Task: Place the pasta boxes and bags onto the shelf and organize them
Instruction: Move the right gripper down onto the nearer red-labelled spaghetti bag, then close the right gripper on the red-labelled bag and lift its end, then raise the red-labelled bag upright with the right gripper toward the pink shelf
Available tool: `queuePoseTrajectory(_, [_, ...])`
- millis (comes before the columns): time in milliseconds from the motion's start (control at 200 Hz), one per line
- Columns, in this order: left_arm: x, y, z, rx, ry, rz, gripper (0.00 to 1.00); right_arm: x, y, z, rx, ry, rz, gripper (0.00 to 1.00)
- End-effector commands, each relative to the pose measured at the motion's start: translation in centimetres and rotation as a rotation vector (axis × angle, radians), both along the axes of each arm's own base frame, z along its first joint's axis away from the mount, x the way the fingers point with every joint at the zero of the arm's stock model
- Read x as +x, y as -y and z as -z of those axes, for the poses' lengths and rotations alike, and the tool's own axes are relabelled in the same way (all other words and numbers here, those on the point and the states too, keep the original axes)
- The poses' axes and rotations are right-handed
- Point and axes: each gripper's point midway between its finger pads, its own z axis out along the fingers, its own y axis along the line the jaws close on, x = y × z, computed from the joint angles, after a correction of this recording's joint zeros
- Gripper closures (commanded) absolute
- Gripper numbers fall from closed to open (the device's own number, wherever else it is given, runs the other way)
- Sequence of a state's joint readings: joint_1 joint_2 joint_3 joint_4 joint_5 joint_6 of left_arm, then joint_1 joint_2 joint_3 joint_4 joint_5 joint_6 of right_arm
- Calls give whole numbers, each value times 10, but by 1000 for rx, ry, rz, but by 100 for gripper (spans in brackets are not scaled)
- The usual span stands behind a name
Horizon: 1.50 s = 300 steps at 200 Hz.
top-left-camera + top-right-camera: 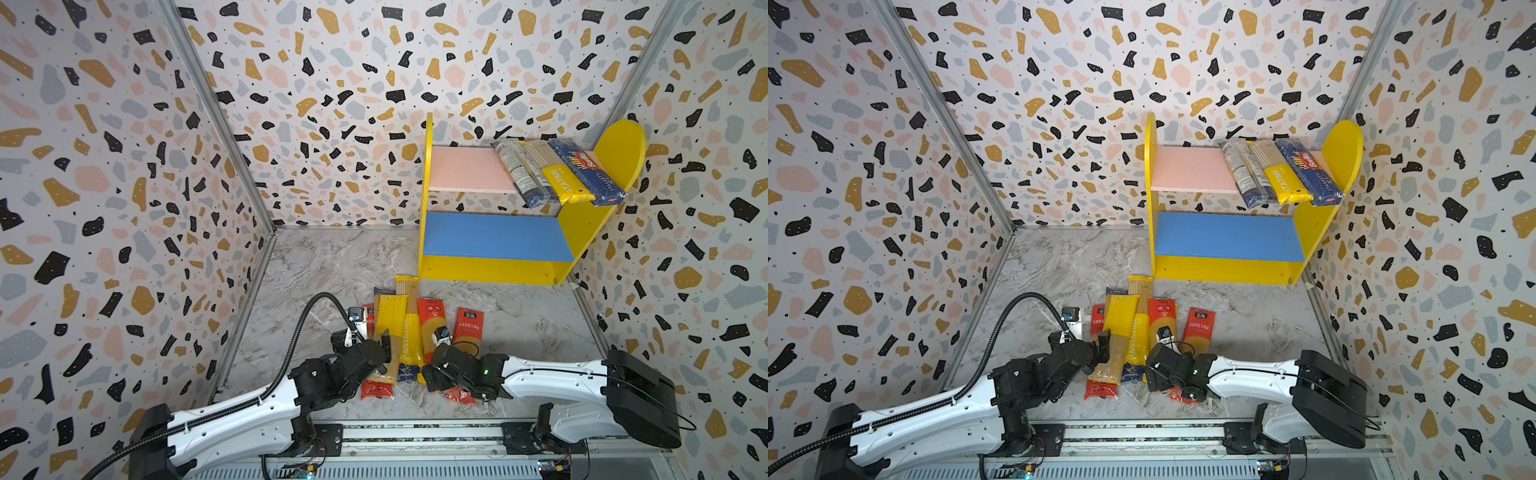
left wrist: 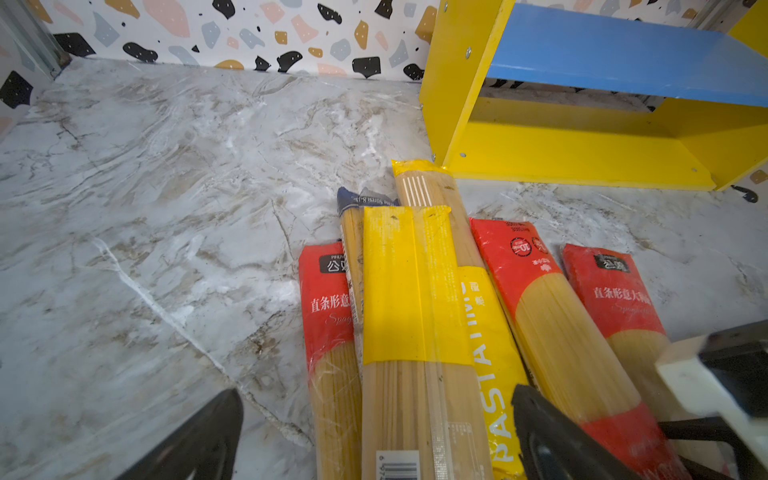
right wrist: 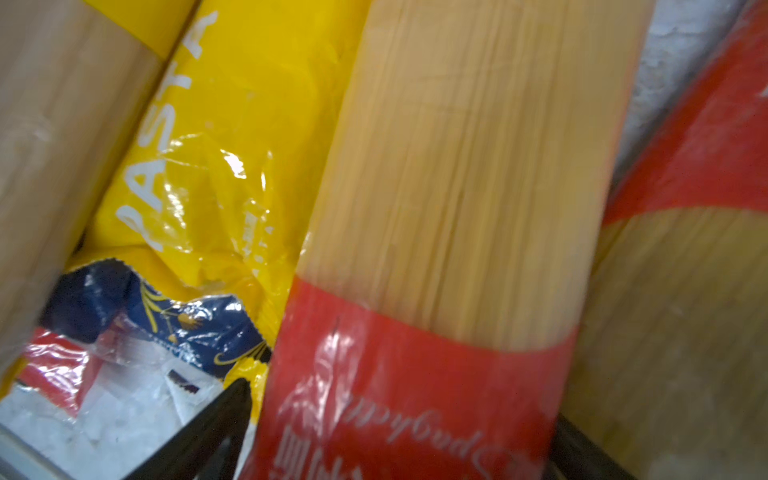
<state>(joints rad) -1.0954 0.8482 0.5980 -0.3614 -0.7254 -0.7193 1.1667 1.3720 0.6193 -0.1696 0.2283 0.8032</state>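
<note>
Hovers with spread left gripper (image 2: pixel 376 395) above the yellow-banded clear pack (image 2: pixel 415 291), straddles with spread right gripper (image 3: pixel 403 403) a red pack (image 3: pixel 465 187), both lying before the shelf (image 1: pixel 490 270); shows three more packs (image 1: pixel 557 174) on its pink board (image 1: pixel 465 170).

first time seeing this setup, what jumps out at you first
The yellow shelf at the back right stands out, with three pasta packs crowded at the right end of its pink upper board and the blue lower board bare. Nearer the arms, a pile of yellow and red spaghetti packs lies on the marble floor, the left gripper well above it and right gripper low over it, jaws open.
</note>
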Motion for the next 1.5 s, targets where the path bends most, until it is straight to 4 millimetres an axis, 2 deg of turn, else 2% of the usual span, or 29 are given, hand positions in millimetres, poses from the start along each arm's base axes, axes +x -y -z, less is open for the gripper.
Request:
queuePoseTrajectory(0, [5, -1, -36, -19, 76, -4, 0, 0, -11, 0, 19, -26, -3, 12])
queuePoseTrajectory(175, [5, -4, -49, -34, 102, -11, 0, 3, -11, -4, 4, -28, 11, 42])
queuePoseTrajectory(235, [5, -5, -50, -30, 105, -14, 0, 4, -11, -11, 15, -20, 13, 50])
queuePoseTrajectory(375, [6, -7, -55, -22, 115, -22, 0, 5, -13, -36, 66, 14, -4, 59])
queuePoseTrajectory(711, [9, -7, -82, -27, 156, -29, 0, 7, -10, -100, 298, 82, -40, 68])
queuePoseTrajectory(951, [12, -5, -92, -14, 160, -34, 0, 7, 6, -146, 370, 174, -43, 70])
queuePoseTrajectory(1221, [15, -9, -124, -2, 209, -59, 0, 1, 24, -205, 493, 272, -52, 70])
queuePoseTrajectory(1412, [19, 3, -141, 22, 223, -19, 1, 4, 45, -257, 515, 389, -28, 70])
queuePoseTrajectory(1497, [22, 15, -160, 38, 245, 24, 0, 8, 53, -279, 506, 443, -16, 70])
